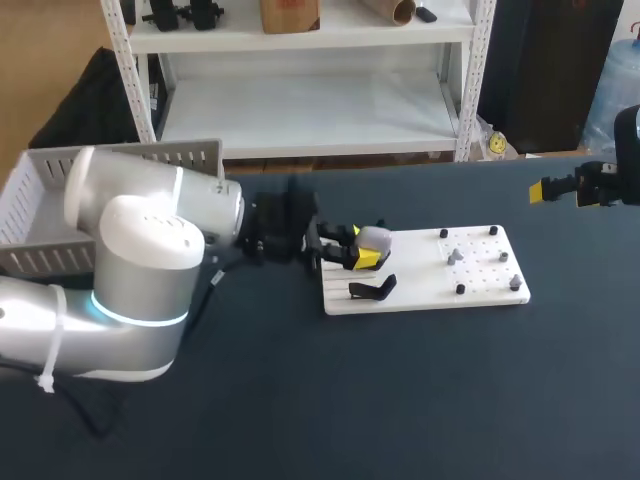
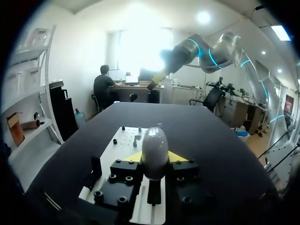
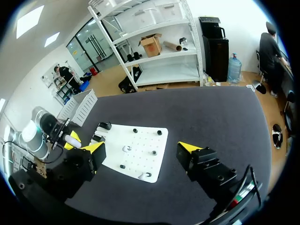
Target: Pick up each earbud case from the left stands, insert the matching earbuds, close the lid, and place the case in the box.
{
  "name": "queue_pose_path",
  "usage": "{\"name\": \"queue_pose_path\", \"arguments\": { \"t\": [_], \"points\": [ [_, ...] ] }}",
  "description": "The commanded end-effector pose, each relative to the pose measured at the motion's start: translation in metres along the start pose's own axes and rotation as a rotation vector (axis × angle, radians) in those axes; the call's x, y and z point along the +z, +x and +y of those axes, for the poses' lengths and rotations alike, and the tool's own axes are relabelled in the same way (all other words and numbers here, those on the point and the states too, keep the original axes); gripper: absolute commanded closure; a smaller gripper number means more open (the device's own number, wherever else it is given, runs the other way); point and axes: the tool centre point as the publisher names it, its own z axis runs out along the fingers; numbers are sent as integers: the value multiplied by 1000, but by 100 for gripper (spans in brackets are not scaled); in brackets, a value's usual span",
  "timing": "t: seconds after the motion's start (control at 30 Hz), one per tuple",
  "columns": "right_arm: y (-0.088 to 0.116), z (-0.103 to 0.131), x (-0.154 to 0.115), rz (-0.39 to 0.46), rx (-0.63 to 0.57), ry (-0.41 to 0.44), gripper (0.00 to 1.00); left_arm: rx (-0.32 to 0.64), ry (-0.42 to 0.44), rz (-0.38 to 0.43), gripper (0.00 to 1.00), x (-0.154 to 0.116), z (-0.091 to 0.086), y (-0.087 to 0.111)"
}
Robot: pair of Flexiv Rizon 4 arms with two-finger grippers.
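A rounded grey-white earbud case (image 1: 375,238) sits between the yellow tips of my left gripper (image 1: 362,252), which is shut on it just above the left end of the white board (image 1: 420,285). In the left wrist view the case (image 2: 154,145) stands up between the fingers (image 2: 132,157). A black stand (image 1: 372,290) stands on the board just in front of it. Small grey and black earbuds (image 1: 455,257) rest on pegs across the board's right half. My right gripper (image 1: 560,192) hangs open, high over the table's far right, with nothing in it; its wrist view looks down on the board (image 3: 145,140).
A grey perforated box (image 1: 150,158) stands at the table's back left, partly hidden behind my left arm (image 1: 140,260). The dark table top (image 1: 400,400) runs wide in front of the board.
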Motion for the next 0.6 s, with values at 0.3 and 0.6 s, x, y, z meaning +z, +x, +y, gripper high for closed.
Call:
{"name": "queue_pose_path", "arguments": {
  "t": [0.3, 0.6],
  "points": [
    [2, 29, -8, -19, -32, -1, 0, 55, -36, 43, 100, 12, 3, -37],
    [13, 67, -16, -25, -110, 3, 0, 36, -47, 73, 100, 31, 28, -41]
  ]
}}
